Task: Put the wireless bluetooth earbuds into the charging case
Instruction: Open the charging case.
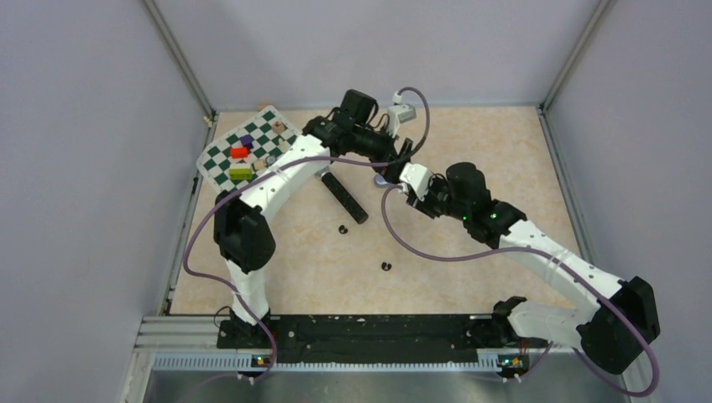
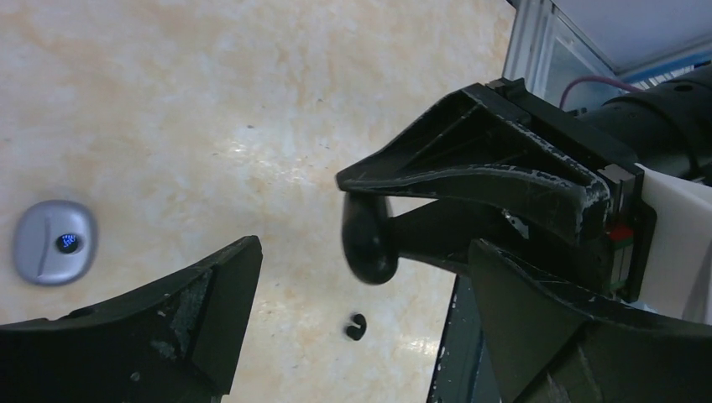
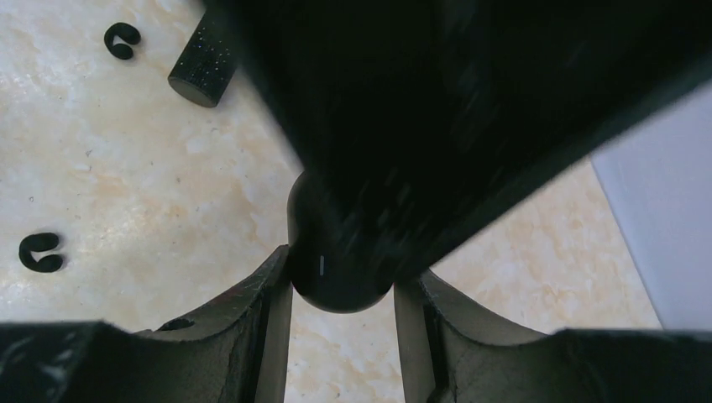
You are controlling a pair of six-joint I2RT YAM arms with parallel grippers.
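Note:
My right gripper [image 3: 342,277] is shut on a glossy black oval charging case [image 3: 336,281] and holds it above the table. The same case [image 2: 368,243] shows in the left wrist view, clamped between the right arm's fingers [image 2: 470,159]. My left gripper [image 2: 363,262] hangs open right beside it, with nothing between its jaws. In the top view both grippers meet at the table's far middle, left [image 1: 401,155] and right [image 1: 405,178]. Two tiny black earbuds lie loose on the table, one [image 1: 342,228] and another [image 1: 386,267]; they also show in the right wrist view [image 3: 122,40] [image 3: 40,252].
A closed pale silver case [image 2: 54,242] with a blue light lies on the table just by the grippers [image 1: 382,179]. A long black microphone [image 1: 344,197] lies left of them. A checkered board [image 1: 248,151] with coloured blocks sits at the far left.

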